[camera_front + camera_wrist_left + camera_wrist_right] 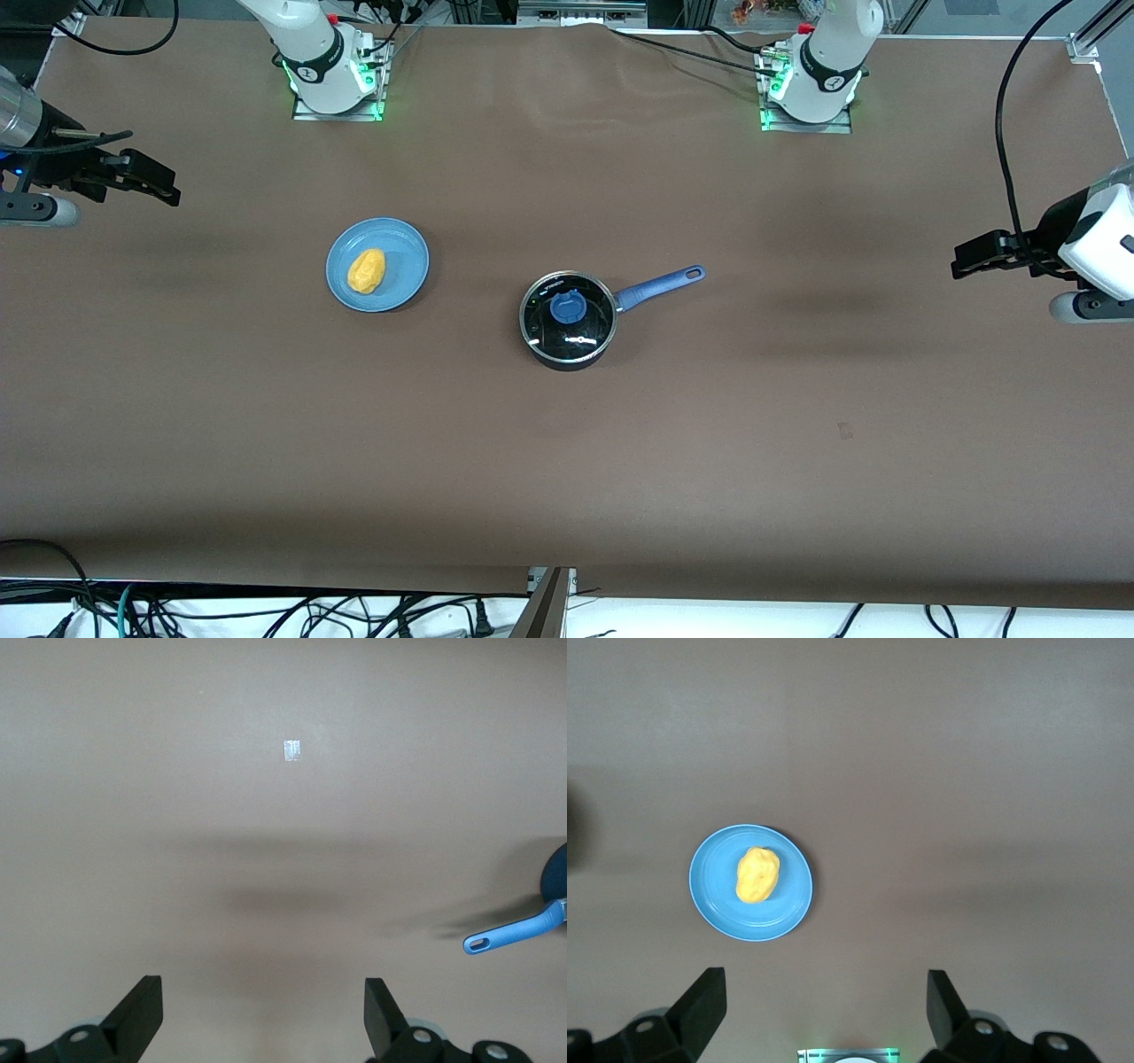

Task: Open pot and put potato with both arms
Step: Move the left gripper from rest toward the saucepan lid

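The black pot point(567, 321) stands mid-table with its glass lid on, blue knob point(567, 308) in the lid's middle, and its blue handle point(660, 285) points toward the left arm's end; the handle's tip also shows in the left wrist view point(514, 935). The yellow potato point(366, 270) lies on a blue plate point(403, 257) toward the right arm's end, also seen in the right wrist view point(757, 874). My left gripper point(961, 264) is open and empty, high over the table's left-arm end. My right gripper point(164, 188) is open and empty, high over the right-arm end.
The brown table cover point(567, 461) spans the whole surface. A small pale mark point(844, 431) lies on it nearer the front camera, also in the left wrist view point(292, 750). Cables point(266, 611) hang along the table's front edge. The arm bases point(332, 75) stand at the back.
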Action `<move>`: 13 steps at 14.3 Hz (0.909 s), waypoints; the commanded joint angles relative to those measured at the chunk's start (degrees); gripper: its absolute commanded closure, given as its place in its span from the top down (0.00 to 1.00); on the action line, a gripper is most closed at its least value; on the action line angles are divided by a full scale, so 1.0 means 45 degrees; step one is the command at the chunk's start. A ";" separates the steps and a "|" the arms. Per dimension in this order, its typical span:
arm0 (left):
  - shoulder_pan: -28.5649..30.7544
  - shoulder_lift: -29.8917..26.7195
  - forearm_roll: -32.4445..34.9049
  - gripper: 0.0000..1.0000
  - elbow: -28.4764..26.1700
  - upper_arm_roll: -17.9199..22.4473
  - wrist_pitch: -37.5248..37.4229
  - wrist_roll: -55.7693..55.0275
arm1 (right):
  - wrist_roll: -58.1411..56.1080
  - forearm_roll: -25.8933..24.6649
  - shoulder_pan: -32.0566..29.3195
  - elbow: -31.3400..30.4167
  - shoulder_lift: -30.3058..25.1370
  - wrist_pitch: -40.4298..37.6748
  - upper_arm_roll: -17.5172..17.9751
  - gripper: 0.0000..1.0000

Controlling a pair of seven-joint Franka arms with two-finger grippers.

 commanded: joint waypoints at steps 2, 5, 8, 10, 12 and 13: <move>-0.0113 -0.0369 -0.0222 1.00 -0.0297 0.0062 0.0014 0.0180 | -0.0158 -0.0224 -0.0108 -0.0079 -0.0238 -0.0281 0.0086 1.00; -0.0405 -0.0272 -0.0241 1.00 -0.0278 0.0043 0.0053 0.0161 | -0.0060 -0.0205 -0.0108 -0.0079 -0.0238 -0.0223 0.0086 1.00; -0.1186 0.0097 -0.0803 1.00 -0.0297 -0.0113 0.0208 -0.1839 | -0.0060 -0.0205 -0.0108 -0.0079 -0.0238 -0.0281 0.0086 1.00; -0.2043 0.0721 -0.1665 1.00 -0.0277 -0.0308 0.1101 -0.3951 | -0.0080 -0.0185 -0.0108 -0.0079 -0.0238 -0.0281 0.0086 1.00; -0.3272 0.1384 -0.1647 1.00 -0.0219 -0.0484 0.2235 -0.6155 | -0.0060 -0.0185 -0.0108 -0.0079 -0.0238 -0.0320 0.0086 1.00; -0.4013 0.1814 -0.1667 1.00 -0.0180 -0.0504 0.2859 -0.7540 | -0.0079 -0.0166 -0.0108 -0.0079 -0.0238 -0.0359 0.0086 1.00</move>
